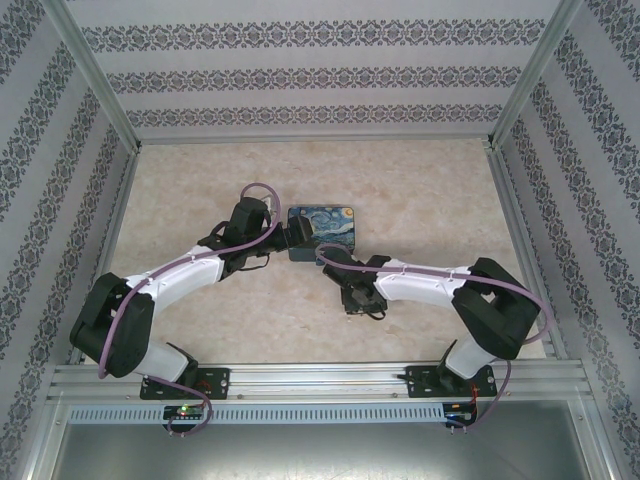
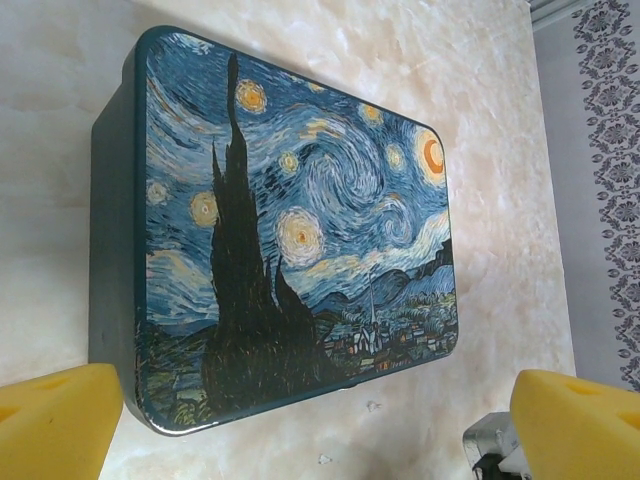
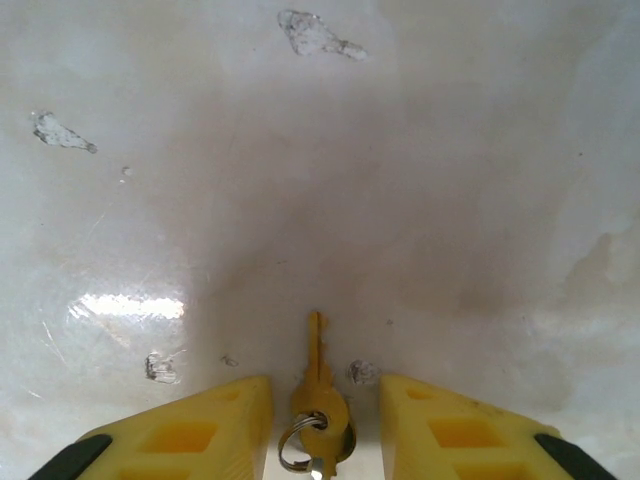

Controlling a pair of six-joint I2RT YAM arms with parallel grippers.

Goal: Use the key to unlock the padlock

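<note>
Between the fingers of the right claw [image 3: 325, 385], on the table [image 3: 420, 150] at the near side of the printed box [image 1: 321, 228], lies the key [image 3: 318, 405]. Its ringed head sits toward the wrist and its blade points straight ahead, the long axis square to the line on which the jaws shut; they stand apart, a gap on each side, gripping nothing. The left claw [image 2: 320, 415] gapes wide at the box, so the right arm is nearer; whether the small metal piece [image 2: 490, 440] by the box's corner is the padlock cannot be told.
</note>
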